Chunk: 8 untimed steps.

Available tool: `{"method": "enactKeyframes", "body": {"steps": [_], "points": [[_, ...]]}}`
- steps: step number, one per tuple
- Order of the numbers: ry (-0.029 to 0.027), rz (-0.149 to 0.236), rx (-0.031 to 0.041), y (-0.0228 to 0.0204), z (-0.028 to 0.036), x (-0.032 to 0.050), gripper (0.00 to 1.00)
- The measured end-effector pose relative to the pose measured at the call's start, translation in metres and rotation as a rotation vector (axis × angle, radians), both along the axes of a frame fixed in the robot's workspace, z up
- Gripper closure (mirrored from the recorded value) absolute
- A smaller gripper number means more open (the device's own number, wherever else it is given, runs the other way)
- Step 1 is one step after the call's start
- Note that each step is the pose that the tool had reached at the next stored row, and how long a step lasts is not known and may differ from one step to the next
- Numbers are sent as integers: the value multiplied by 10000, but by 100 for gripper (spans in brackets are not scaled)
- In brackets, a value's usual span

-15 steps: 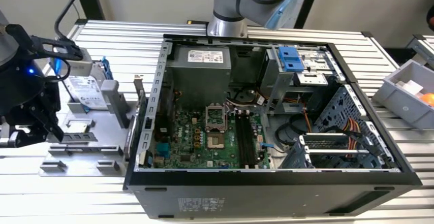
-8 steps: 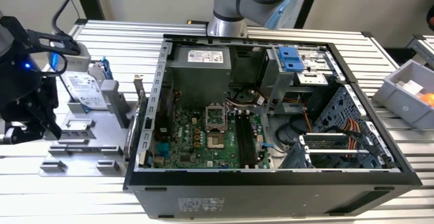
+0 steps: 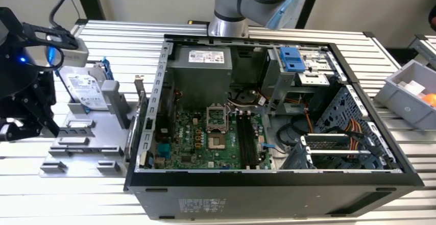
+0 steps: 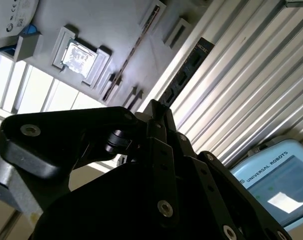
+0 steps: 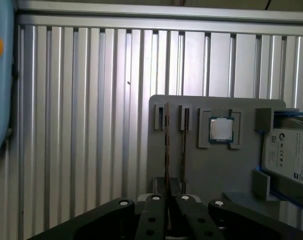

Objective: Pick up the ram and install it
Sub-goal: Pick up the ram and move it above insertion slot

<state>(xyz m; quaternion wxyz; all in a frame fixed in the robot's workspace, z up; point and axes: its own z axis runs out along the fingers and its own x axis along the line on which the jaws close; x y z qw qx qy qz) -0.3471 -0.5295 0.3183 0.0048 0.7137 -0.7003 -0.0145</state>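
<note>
- Ribbed aluminium bench (image 3: 122,36) carries open black computer case (image 3: 272,197) and grey parts tray (image 3: 81,158)
- black fingers (image 4: 155,135) grip long, thin dark ram stick (image 4: 189,67) near tray

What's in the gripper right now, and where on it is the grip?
It looks like the ram, pinched by the gripper at its near end; the exact spot is hidden.

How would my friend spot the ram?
Beside the open computer case, on the exterior view's left, lies a grey holder plate. The ram is on edge near it, held by the gripper. Unlike the square processor chip and silver hard drive nearby, it is a long, thin stick.
</note>
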Motion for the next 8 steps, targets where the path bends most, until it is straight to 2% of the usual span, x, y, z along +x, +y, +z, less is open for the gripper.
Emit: {"method": "enactKeyframes", "body": {"steps": [8], "points": [[0, 0, 0, 0, 86, 0, 100]]}}
